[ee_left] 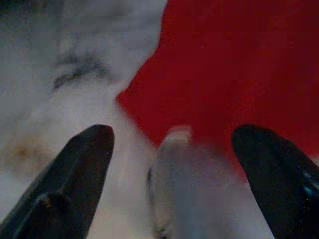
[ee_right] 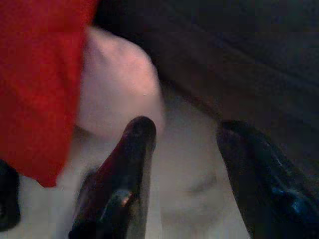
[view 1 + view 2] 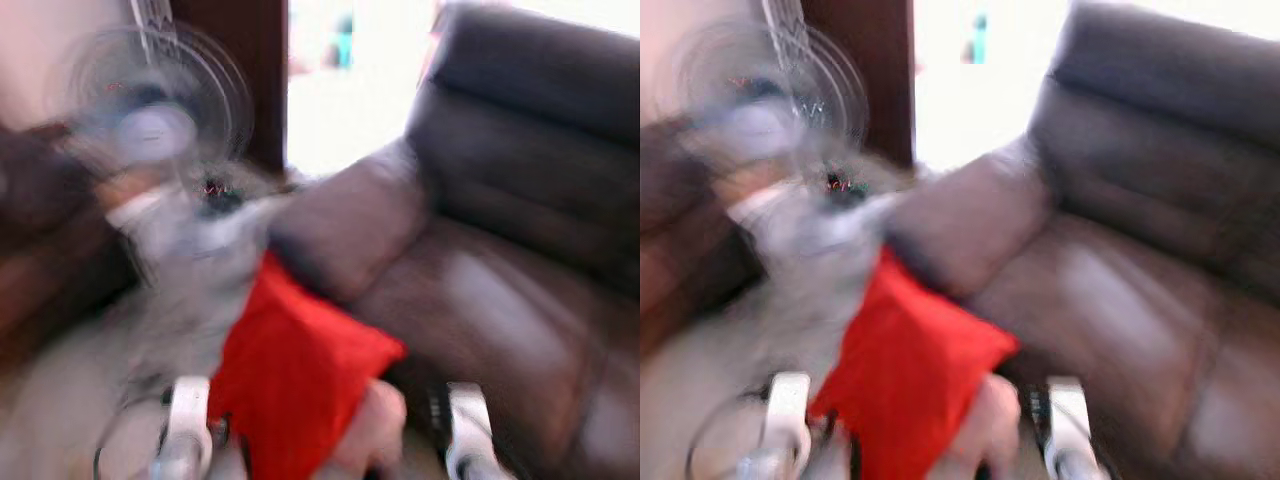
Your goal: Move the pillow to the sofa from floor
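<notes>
Red pillow (image 3: 300,385) between both tools.

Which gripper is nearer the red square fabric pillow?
Roughly equal, perhaps left. The left gripper has open fingers at the red square fabric pillow's left edge; the right gripper, open, sits just beyond its right corner.

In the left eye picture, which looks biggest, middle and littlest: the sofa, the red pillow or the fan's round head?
1. Sofa, biggest by far.
2. Red pillow.
3. Fan head, littlest, though it stands farther back and everything is blurry, so this last placing is unsure.
</notes>
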`<state>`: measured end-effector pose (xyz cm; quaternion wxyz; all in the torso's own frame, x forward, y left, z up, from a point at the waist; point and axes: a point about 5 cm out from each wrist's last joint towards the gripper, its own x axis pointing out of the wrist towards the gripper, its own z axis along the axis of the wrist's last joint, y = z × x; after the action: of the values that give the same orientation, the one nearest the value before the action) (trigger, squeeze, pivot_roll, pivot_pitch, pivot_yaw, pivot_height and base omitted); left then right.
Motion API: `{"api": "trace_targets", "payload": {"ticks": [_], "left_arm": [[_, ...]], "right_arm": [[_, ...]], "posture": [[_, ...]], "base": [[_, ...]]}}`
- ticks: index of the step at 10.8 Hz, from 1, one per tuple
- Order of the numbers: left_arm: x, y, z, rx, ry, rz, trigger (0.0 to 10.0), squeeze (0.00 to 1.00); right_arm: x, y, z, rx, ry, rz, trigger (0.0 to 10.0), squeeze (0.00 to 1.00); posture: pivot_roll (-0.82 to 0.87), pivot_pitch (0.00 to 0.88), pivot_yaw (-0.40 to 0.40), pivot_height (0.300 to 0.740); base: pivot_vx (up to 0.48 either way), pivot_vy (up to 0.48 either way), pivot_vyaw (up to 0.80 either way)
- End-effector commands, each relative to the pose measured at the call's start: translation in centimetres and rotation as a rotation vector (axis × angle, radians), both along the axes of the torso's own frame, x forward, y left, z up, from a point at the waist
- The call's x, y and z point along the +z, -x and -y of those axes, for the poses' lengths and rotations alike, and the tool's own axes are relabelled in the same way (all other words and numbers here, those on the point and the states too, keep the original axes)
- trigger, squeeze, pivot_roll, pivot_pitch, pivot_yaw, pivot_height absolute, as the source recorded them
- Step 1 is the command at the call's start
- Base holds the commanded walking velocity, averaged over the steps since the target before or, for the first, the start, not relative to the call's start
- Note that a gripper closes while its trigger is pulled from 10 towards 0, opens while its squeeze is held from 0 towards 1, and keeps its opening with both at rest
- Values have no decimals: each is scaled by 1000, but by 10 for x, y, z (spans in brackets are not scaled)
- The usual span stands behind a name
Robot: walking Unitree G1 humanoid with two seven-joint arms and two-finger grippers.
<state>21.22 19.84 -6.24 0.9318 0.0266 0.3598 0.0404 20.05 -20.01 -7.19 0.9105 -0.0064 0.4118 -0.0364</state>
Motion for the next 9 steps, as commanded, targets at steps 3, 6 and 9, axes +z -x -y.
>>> {"api": "trace_targets", "payload": {"ticks": [3,6,9], "left_arm": [[-7,10,0,16,2,-45,10000,0],[3,-3,-8,66,-14,23,10000,0],[39,-41,-24,142,-38,263,10000,0]], "right_arm": [[3,-4,1,-4,-7,20,10000,0],[9,-15,-2,-9,-42,73,10000,0],[12,-21,-5,-6,-51,97,10000,0]], "posture": [[36,13,-75,639],[37,23,-79,639],[31,14,-73,639]], "base": [[0,0,0],[0,0,0],[0,0,0]]}}
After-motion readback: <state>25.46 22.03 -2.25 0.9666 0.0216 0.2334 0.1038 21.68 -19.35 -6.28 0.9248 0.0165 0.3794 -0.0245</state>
